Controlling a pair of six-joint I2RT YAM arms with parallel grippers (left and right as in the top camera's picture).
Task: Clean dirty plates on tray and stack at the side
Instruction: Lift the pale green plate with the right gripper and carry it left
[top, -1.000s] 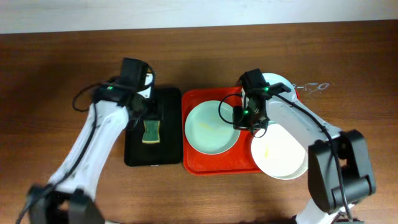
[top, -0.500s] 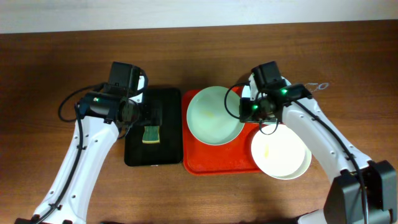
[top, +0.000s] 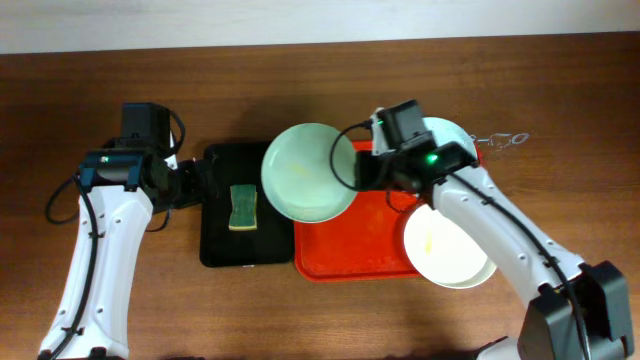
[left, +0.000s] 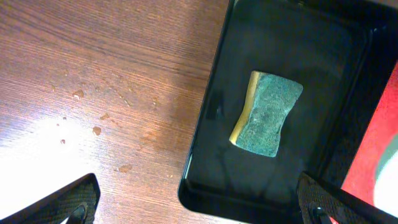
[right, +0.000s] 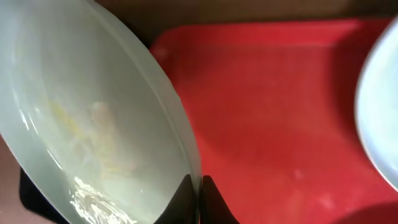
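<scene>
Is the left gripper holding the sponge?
No, the sponge lies alone in the black tray, and the left gripper stands open.

- Sponge (top: 243, 208) in small tray (top: 220, 245); small tray just L of big tray (top: 350, 250).
- Plate A (top: 300, 175) over both trays' adjoining edges.
- Plate B (top: 452, 133) at big tray's back R corner; plate C (top: 445, 255) front R, overhanging rim.
</scene>
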